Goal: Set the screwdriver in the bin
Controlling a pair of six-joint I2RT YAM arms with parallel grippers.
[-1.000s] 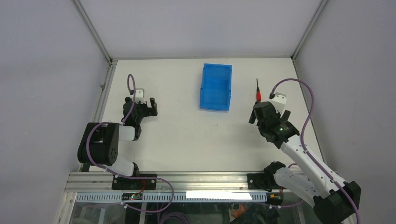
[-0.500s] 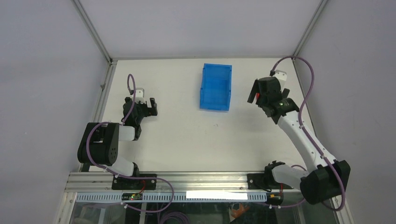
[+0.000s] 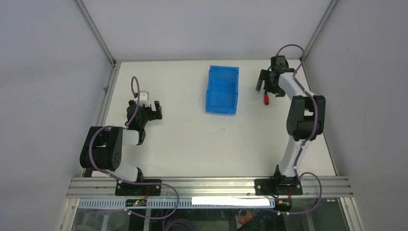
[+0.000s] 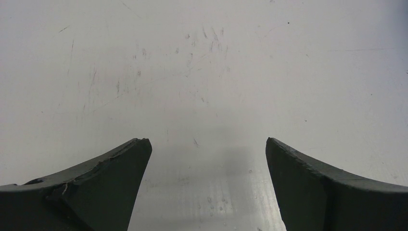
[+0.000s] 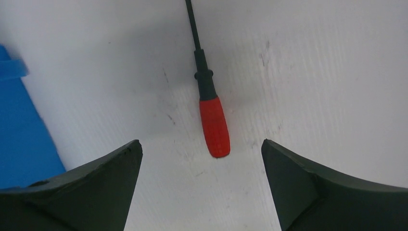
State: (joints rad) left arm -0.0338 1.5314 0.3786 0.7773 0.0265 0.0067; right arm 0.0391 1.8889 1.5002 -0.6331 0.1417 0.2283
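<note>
Both pincers are gaping wide, gripping nothing: L gripper mid-left of the top view, R gripper upper right, hovering over the screwdriver. It's lying flat on the table, right of the bin, not touching. I'm seeing fine scuffs on the white top; grey walls w/ metal corner posts are boxing it in.

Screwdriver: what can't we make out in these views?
Tip: right wrist view, the screwdriver shaft runs off the top edge.
Shaft: top view, hidden under the right tool; only the red handle shows.
The bin: right wrist view, only a corner, cut by the left edge.
Left wrist view: shows neither.
</note>
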